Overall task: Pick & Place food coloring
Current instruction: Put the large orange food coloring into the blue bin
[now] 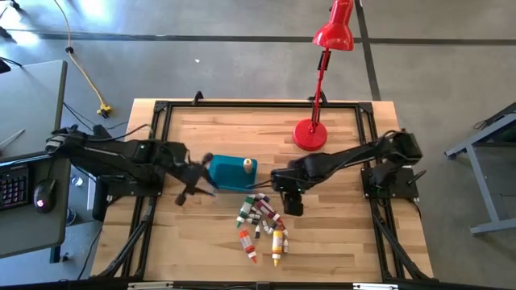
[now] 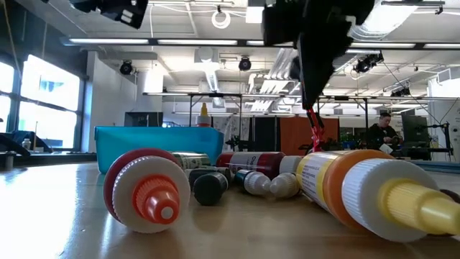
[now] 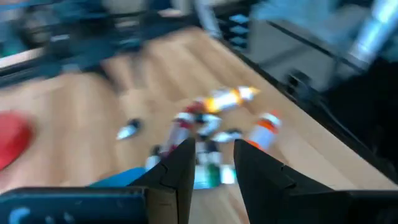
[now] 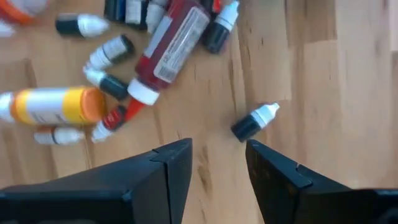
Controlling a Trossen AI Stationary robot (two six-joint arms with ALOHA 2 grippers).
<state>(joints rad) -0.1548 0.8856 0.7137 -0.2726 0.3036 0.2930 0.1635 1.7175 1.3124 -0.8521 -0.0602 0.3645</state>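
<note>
Several small food coloring bottles lie in a loose pile on the wooden table just in front of a teal-blue tub. One yellow bottle stands in the tub's right end. A lone dark bottle with a white cap lies on its side just ahead of my right gripper. That gripper hovers open and empty at the pile's right edge. My left gripper is open and empty by the tub's left end, and its wrist view looks across the tub at the pile.
A red desk lamp stands on its round base at the far right of the table. A larger orange-capped bottle and a yellow one lie nearest the front edge. Bare wood lies left and right of the pile.
</note>
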